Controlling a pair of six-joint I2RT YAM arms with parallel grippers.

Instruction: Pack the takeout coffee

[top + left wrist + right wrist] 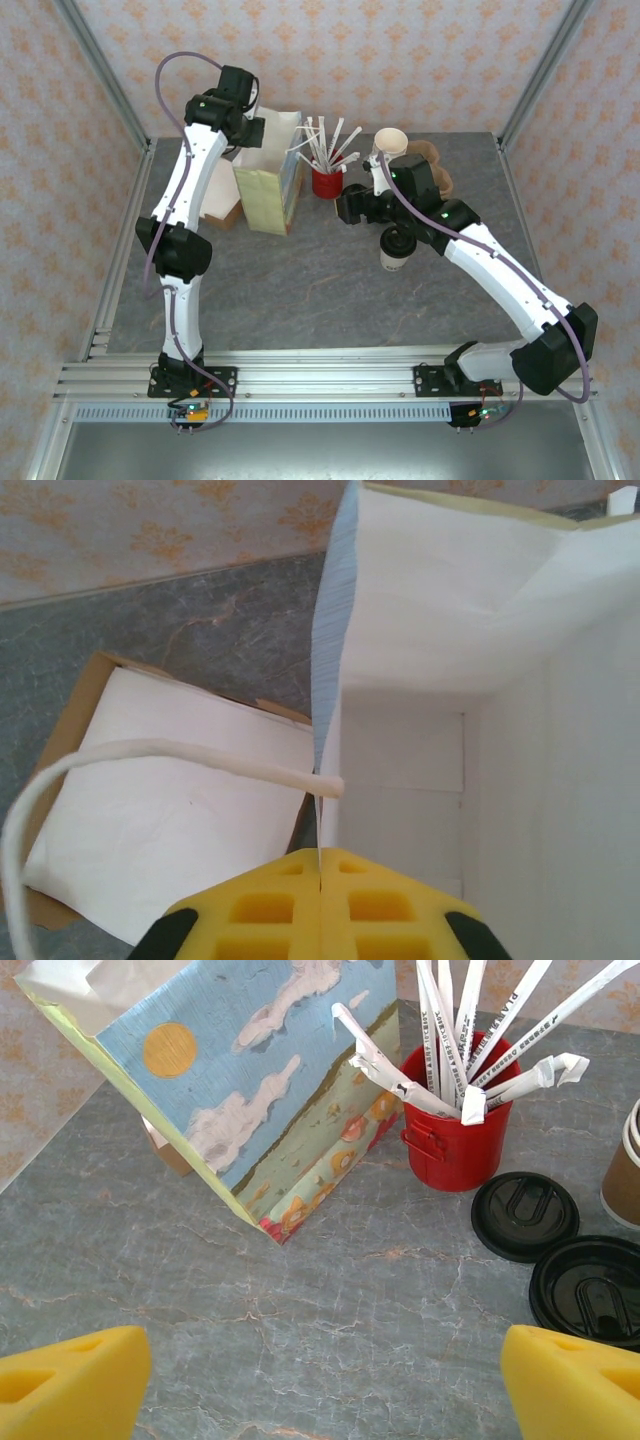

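Risk: right end effector (322, 1365) wide open, empty; takeout coffee (397, 246) stands under its forearm, easy knock-over. Left end effector (320, 880) clamps bag (266, 190) rim; could tear.

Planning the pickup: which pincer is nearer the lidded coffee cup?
Right. The right pincer hovers open beside the coffee cup; the left pincer is farther off, shut on the rim of the paper bag.

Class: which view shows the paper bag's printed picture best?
Right wrist: the paper bag faces it, sun and clouds plain. Top external gives its open top and pale side; left wrist, its white inside.
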